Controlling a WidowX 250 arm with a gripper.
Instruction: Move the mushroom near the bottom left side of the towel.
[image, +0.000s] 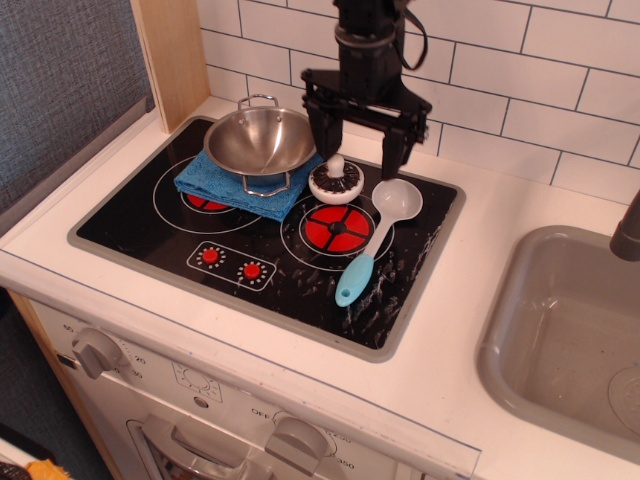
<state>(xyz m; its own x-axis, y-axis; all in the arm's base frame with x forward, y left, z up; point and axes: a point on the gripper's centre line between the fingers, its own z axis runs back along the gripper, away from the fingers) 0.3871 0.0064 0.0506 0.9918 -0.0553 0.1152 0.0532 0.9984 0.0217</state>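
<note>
The mushroom (335, 181) lies upside down on the black stovetop, dark gills and white knob stem up, touching the right edge of the blue towel (222, 188). A steel bowl (259, 142) sits on the towel. My gripper (357, 140) hangs open and empty above and just behind the mushroom, one finger to its left and the other further right over the spoon's bowl.
A spoon (376, 236) with a white bowl and light blue handle lies right of the mushroom. The stovetop rim (420, 300) frames the hob. A grey sink (560, 330) is at the right. A wooden panel (172, 55) and a tiled wall stand behind.
</note>
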